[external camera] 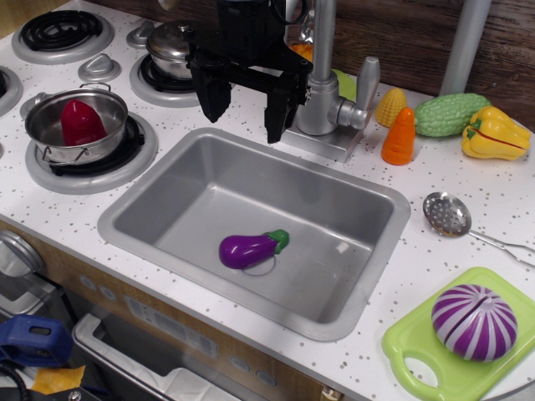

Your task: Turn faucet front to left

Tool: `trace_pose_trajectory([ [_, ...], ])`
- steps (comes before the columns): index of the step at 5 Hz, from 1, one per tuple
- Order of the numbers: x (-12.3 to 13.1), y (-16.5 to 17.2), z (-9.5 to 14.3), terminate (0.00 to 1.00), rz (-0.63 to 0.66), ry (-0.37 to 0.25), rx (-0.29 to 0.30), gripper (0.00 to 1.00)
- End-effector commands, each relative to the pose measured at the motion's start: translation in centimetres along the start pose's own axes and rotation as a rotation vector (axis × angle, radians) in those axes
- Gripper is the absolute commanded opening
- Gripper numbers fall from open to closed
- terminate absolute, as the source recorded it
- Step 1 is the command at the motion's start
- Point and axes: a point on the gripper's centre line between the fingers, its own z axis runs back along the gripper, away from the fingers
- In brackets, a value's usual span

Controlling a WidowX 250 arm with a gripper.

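Note:
The silver-grey faucet stands on its square base plate behind the sink's back rim. Its thin spout pipe rises out of the top of the frame, so the spout's end is out of view. Its flat lever handle sticks up on the right side. My black gripper hangs just left of the faucet body, over the sink's back rim. It is open and empty. The right finger is close beside the faucet base; I cannot tell whether it touches.
The grey sink holds a purple eggplant. A pot with a red pepper sits on the left burner, a silver pot behind. Corn, carrot, green gourd, yellow pepper, strainer spoon, cutting board with purple onion and grey pole lie right.

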Motion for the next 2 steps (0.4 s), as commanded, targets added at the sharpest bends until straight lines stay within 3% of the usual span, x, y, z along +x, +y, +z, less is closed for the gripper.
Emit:
trace_pose_trajectory([
  [1, 0.0, 0.0, 0.0, 0.00, 0.000, 0.000, 0.000, 1.00],
  [2, 0.2, -1.5, -0.2, 0.00, 0.033, -0.075, 0.010, 1.00],
])
